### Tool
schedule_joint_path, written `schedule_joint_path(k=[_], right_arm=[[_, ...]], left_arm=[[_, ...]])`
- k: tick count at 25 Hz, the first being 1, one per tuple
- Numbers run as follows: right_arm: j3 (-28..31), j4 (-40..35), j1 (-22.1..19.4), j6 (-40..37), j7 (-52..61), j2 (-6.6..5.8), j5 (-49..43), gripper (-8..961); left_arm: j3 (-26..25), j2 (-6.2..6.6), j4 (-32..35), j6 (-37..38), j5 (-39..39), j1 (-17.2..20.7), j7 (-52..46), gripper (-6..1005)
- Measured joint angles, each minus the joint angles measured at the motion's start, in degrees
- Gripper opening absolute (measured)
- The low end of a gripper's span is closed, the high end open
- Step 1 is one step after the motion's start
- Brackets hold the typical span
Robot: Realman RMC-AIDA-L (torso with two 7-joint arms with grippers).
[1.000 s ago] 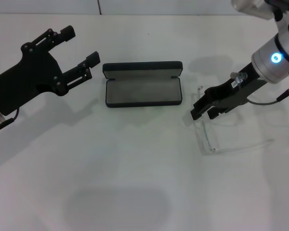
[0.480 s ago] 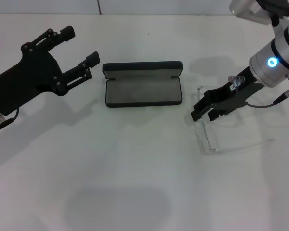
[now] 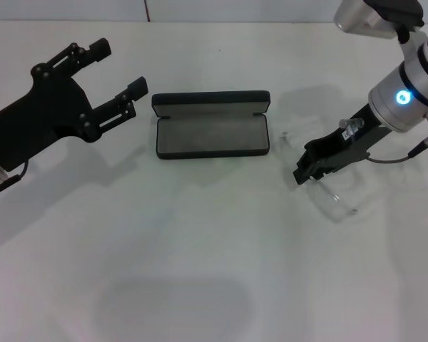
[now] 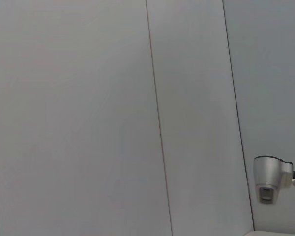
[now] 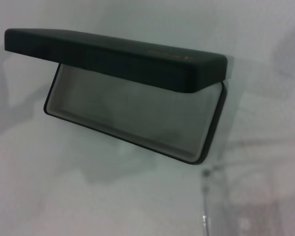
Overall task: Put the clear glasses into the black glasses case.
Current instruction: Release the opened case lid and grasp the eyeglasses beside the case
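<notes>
Nearest the robot on the right side of the plain white tabletop [image 3: 200,271], the fully transparent plastic glasses [image 3: 333,201] show one thin clear arm while the upper part disappears under the black right gripper [image 3: 304,171]. Its fingers look drawn narrow on the frame, so the grasp seems under way; whether the glasses have cleared the table cannot be told. Farther toward the middle lies the rectangular black hard-shell glasses case [image 3: 212,135], lid raised and grey lining exposed, well apart from the glasses; the right wrist view shows its open mouth [image 5: 132,118] facing the gripper, with faint orange lettering on the lid. Beyond it on the far left, the black left gripper [image 3: 118,71] hovers near the case's end, fingers spread wide and holding nothing. Next, the right arm probably needs to travel leftward, align the glasses lengthwise with the tray and lower them gently.
</notes>
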Motion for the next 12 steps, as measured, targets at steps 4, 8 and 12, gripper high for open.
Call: schedule_joint_path(k=[4,8,12], right_arm=[[0.07,-0.09,-0.08,-0.27,0.01,-0.07,0.03,286],[0.11,-0.18,-0.13,-0.88,0.09,-0.13,0.05,221],[-0.31,-3.53,-1.14,-2.17,0.27,-0.05,-0.10,193]], left_arm=[[0.00,-0.03,0.00,0.03,0.00,0.00,0.01,762],[0.00,-0.05,0.00,0.05,0.00,0.00,0.01,762],[-0.05,-0.07,0.00,0.09,-0.25,0.07,0.01,762]])
